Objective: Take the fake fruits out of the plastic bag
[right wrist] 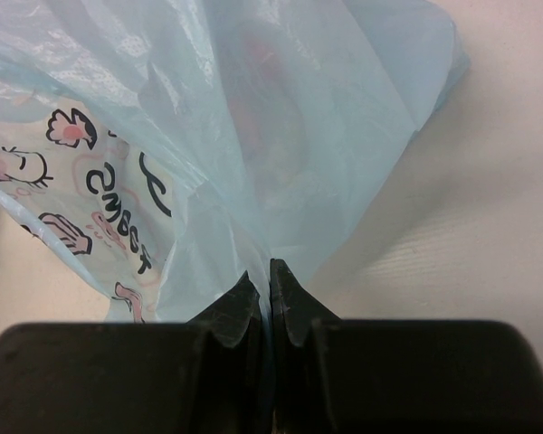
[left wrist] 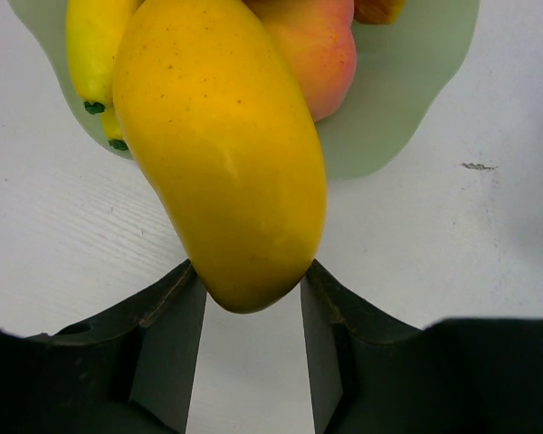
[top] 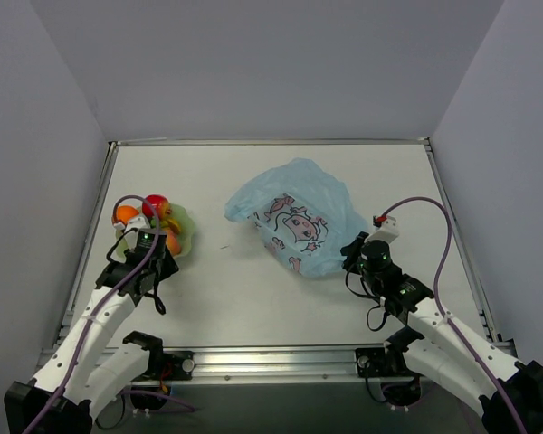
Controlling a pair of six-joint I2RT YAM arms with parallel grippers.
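Mango (left wrist: 222,154) in left pincer (left wrist: 252,268), bag (right wrist: 281,117) edge pinched (right pincer (right wrist: 269,271))

Only legible print: dark hand-drawn lettering (right wrist: 118,212) on plastic bag (right wrist: 281,117), right wrist view. Letters upside down, across creased film, beside pink-marked cartoon shapes. Reads roughly "sweet"; end letters uncertain. Top view: cartoon print (top: 294,226) on same bag too small to read.
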